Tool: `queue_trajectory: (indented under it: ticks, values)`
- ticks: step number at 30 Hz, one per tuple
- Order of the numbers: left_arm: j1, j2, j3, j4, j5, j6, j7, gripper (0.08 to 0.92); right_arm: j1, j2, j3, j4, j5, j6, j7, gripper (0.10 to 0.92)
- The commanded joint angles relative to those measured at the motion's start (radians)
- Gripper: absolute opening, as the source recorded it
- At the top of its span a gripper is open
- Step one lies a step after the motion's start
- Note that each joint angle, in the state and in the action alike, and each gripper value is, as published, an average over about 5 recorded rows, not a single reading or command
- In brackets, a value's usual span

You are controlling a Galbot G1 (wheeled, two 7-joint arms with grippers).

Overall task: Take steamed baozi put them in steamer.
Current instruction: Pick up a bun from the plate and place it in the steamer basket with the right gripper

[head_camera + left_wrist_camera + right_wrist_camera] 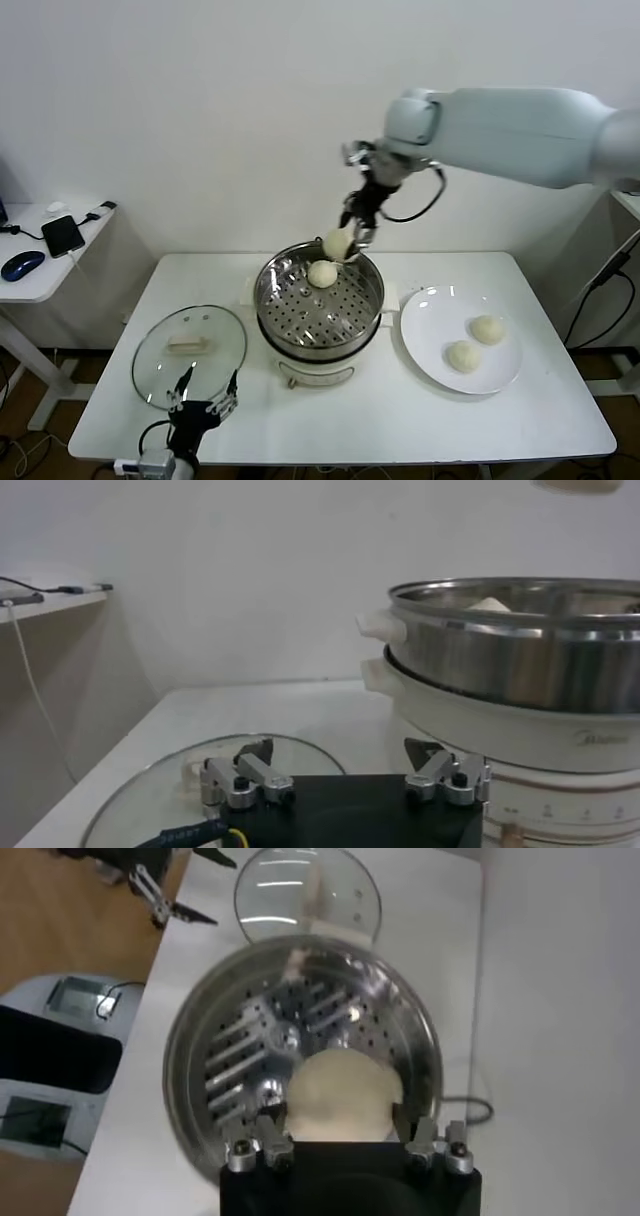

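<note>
With one baozi (322,273) in the steamer (365,312) and two on the plate (425,345), the right tool (352,238) grasps another baozi (337,243) above the steamer; the left tool (203,398) waits released.

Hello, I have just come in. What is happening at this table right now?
The robot is loading buns into a steamer. Its right gripper, jaws shut on a baozi, holds it above the far rim of the pot. One baozi already lies on the perforated tray, and two more wait on the white plate beside the steamer. The left gripper hangs open and idle over the glass lid, which lies on the table.
</note>
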Motion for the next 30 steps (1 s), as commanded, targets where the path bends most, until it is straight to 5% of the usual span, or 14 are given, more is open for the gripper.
queue_trajectory:
  ticks: [1, 21, 30]
  values:
    - [-0.003, 0.0, -0.001, -0.006, -0.002, 0.002, 0.002, 0.823, -0.146, 0.242, 0.01, -0.067, 0.032, -0.074, 0.106, 0.696]
    - [-0.012, 0.006, 0.01, 0.013, -0.003, 0.0, 0.004, 0.823, -0.351, 0.327, 0.016, -0.243, -0.073, -0.11, 0.187, 0.696]
    - [-0.01, 0.006, 0.008, 0.004, -0.005, 0.005, 0.005, 0.823, -0.209, 0.213, 0.029, -0.155, -0.089, -0.018, 0.07, 0.819]
